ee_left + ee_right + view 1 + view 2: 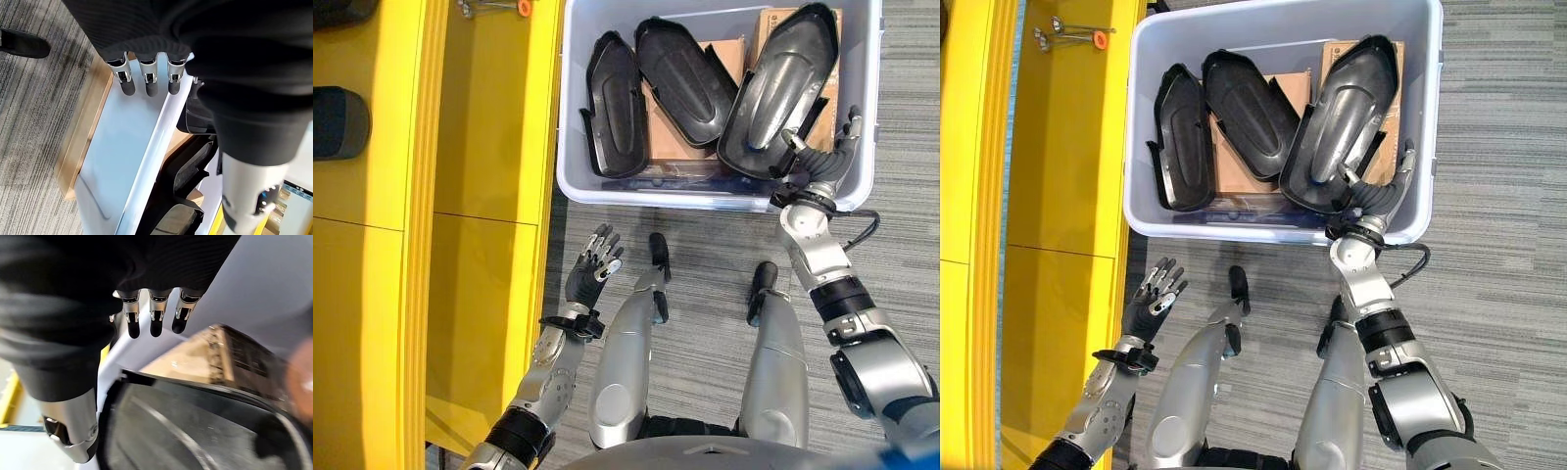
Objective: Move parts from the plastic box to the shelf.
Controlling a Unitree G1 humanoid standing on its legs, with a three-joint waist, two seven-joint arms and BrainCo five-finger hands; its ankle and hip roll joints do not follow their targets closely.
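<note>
A pale grey plastic box (705, 199) stands on the floor in front of me. It holds three black moulded parts: a narrow one (615, 103) on the left, a middle one (685, 78), and a large one (783, 88) leaning at the right. My right hand (822, 164) is at the box's near right corner, open, with straight fingers (155, 318) by the box's rim and the thumb reaching over the large part's (195, 431) near end. My left hand (595, 262) hovers open over the floor between the box and the yellow shelf (489, 147), holding nothing.
Brown cardboard boxes (671, 137) lie under the parts inside the plastic box. A small metal tool with an orange piece (494, 8) lies at the shelf's far end. A dark object (337, 122) rests further left on the shelf. Grey carpet surrounds the box.
</note>
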